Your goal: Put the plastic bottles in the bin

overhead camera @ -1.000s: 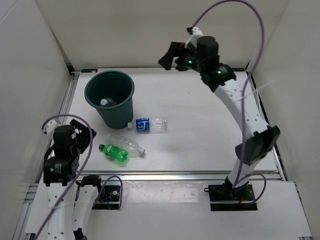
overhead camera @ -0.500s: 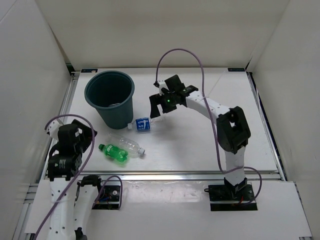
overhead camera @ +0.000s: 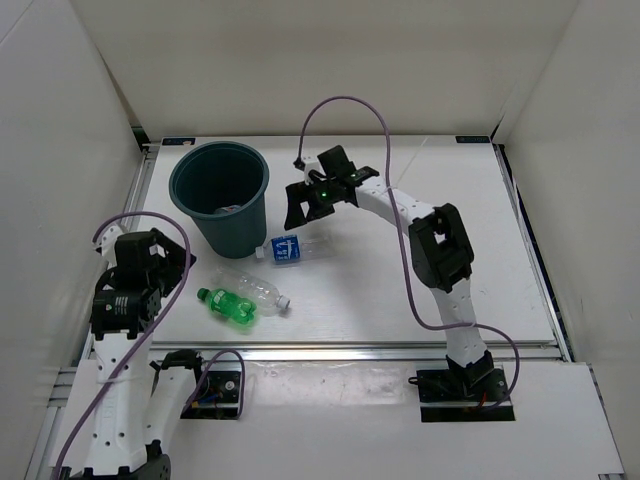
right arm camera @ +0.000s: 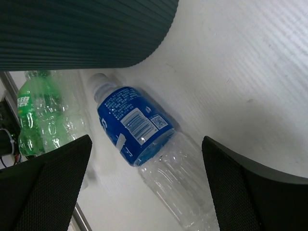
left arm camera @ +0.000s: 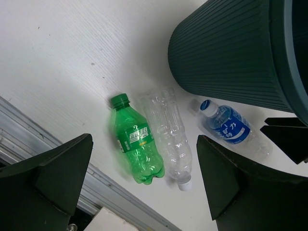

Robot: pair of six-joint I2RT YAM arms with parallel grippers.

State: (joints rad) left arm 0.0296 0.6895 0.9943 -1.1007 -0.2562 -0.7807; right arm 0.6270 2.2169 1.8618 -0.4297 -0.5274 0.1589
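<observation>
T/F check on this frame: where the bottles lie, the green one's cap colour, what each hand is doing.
1. The blue-labelled bottle lies on its side on the table, close to the bin. True.
2. The right hand is shut on the blue-labelled bottle. False: it is open above the bottle, gripping nothing.
3. The green bottle and the clear bottle lie side by side. True.
4. The green bottle has a white cap. False: its cap is green.
5. The left hand holds a bottle. False: it is open and empty.
</observation>
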